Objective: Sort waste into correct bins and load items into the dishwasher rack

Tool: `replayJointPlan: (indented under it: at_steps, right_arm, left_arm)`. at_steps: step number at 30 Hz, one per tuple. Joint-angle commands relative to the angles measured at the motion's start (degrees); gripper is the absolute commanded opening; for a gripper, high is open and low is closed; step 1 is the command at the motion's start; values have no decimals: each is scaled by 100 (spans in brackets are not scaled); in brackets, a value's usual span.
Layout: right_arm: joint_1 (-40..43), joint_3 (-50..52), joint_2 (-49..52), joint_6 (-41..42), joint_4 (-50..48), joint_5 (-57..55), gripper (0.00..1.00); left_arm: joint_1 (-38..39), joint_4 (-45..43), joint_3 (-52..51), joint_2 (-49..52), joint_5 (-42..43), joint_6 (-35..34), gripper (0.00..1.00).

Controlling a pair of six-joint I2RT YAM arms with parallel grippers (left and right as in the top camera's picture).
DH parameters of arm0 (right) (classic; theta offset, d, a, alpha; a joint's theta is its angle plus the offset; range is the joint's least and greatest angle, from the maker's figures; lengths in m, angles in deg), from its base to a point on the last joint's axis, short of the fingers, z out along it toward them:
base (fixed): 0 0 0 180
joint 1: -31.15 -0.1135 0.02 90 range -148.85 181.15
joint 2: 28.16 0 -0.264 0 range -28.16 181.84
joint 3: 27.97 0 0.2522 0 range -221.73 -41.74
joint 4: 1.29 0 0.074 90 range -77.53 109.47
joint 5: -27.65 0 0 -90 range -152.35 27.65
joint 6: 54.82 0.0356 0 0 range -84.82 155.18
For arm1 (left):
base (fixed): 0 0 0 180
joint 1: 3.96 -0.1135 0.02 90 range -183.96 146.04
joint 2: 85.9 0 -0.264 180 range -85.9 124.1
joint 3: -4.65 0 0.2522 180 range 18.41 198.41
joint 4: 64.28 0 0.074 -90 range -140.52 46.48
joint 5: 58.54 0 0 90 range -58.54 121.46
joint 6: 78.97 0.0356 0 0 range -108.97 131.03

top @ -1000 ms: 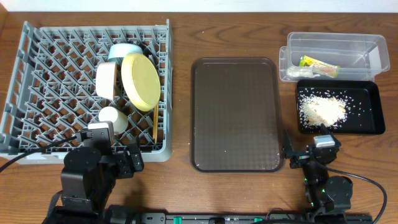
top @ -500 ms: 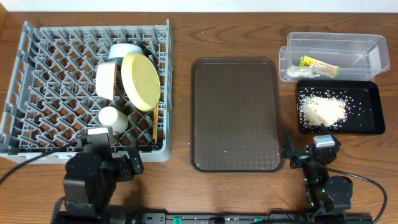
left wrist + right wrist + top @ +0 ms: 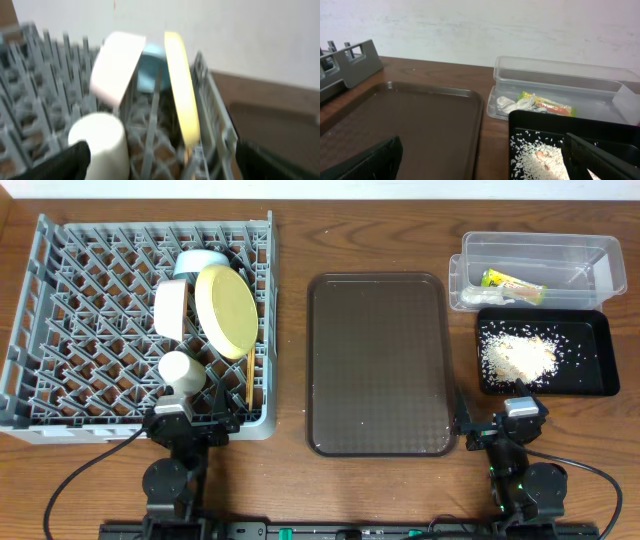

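Both agape, left pincer [image 3: 162, 164], right pincer [image 3: 482, 162], round yellow plate [image 3: 227, 310] on edge in pegged grey rack [image 3: 90, 310]

The brown serving tray [image 3: 378, 365] is lying at mid-table. To its left, the grey dishwasher rack [image 3: 90, 330] is holding the yellow plate [image 3: 227, 310] on edge nearest the tray. The white bowl [image 3: 170, 308] is leaning just left of the plate, the light blue bowl [image 3: 200, 262] is peeking out behind both, the white cup [image 3: 183, 370] is sitting in front, and the chopsticks [image 3: 248, 380] are resting by the rack wall closest to the tray. To the tray's right, the clear tub [image 3: 540, 255] is holding the crumpled wrapper [image 3: 513, 285]. The black tray [image 3: 600, 350], against the tub's near side, is carrying a heap of rice [image 3: 518, 355]. The left gripper [image 3: 190, 420] is hovering off the tray's near-left corner, at the rack's front edge, and the right gripper [image 3: 500, 428] is sitting off the near-right corner.
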Motion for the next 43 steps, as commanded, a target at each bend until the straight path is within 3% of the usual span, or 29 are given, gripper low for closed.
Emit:
replayJointPlan:
  at_steps: [1,3,43]
  right_arm:
    - [35,11,-44,-2,17,44,99]
    - [35,11,-44,-2,17,44,99]
    - [35,11,-44,-2,17,44,99]
  left_arm:
    - [-74,-173,-212,-74,264,562,94]
    - [-72,50,-212,-74,372,802,94]
    - [-68,120,-212,-48,369,780,94]
